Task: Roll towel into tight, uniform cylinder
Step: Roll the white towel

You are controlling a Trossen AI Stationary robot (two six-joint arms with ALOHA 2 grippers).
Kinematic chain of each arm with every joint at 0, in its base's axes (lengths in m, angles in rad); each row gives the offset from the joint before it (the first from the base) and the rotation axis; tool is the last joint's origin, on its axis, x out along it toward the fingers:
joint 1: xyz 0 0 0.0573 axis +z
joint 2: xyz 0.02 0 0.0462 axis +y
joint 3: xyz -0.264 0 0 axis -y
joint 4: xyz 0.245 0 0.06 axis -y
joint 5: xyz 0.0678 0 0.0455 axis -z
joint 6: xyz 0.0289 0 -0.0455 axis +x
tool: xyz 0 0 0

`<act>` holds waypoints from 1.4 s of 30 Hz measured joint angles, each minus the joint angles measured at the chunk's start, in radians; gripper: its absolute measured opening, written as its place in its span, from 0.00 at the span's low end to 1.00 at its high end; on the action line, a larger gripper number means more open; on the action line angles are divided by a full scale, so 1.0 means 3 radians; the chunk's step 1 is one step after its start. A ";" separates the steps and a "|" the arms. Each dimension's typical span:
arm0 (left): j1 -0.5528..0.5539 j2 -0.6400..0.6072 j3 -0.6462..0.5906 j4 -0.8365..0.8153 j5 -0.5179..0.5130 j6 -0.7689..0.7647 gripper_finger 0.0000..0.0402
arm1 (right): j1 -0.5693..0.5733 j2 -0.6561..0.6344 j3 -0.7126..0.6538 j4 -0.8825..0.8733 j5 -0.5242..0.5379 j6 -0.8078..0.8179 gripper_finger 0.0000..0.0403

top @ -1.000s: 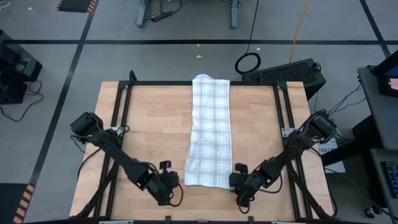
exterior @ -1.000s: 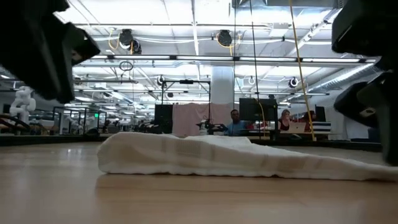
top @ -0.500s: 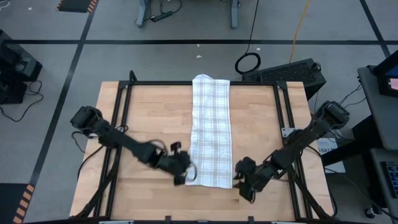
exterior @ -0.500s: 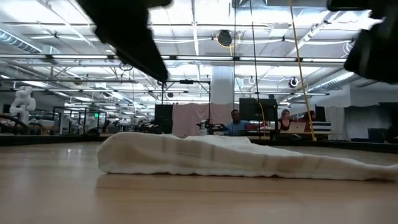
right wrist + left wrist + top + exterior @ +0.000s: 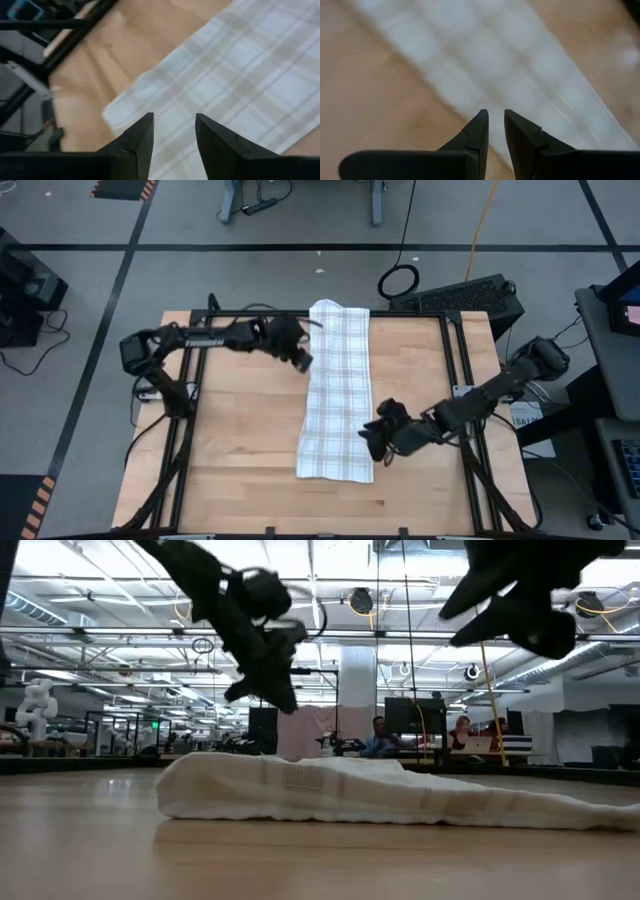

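The towel (image 5: 338,390), white with a faint checked grid, lies flat as a long strip down the middle of the wooden table (image 5: 240,430). It reaches from the far edge almost to the near edge, and in the low view it (image 5: 330,795) is a low mound. My left gripper (image 5: 302,358) hovers beside the towel's left edge near its far end. Its fingers (image 5: 496,117) stand a narrow gap apart with nothing between them. My right gripper (image 5: 368,442) hangs over the towel's right edge toward the near end, open (image 5: 174,125) and empty.
Black frame rails (image 5: 195,380) run along the table's left and right sides and its far edge. A black keyboard-like box (image 5: 465,295) sits beyond the far right corner. People sit at desks (image 5: 380,740) in the room behind.
My left gripper has swung quickly from the towel's near left corner toward the table's far edge, along the towel's left side, rolling as it went. My right gripper has risen and moved a little toward the far edge, over the towel's right edge. The towel has stayed put.
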 joint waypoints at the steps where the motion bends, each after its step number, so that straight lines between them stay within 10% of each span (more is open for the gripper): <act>1: 0.0105 0.0023 -0.0002 -0.0023 -0.0001 -0.0065 0.16 | -0.0067 0.0020 0.0000 0.0007 -0.0063 -0.0043 0.33; 9: 0.0472 0.0114 -0.0001 -0.0164 -0.0198 -0.0361 0.16 | -0.0534 0.0057 0.0000 0.0103 -0.0918 -0.0051 0.30; 24: 0.0682 0.0749 -0.0002 0.0192 0.0561 -0.0003 0.47 | -0.0635 0.0818 0.0004 0.1672 -0.0389 0.0285 0.23; 34: 0.0329 0.0837 0.0001 0.0396 0.0368 -0.0411 0.47 | -0.0637 0.1503 0.0001 0.2875 -0.0391 0.0810 0.11; 42: 0.0321 0.1058 0.0011 0.0583 0.0484 -0.0534 0.43 | -0.0617 0.1535 0.0001 0.2712 -0.0396 0.0813 0.09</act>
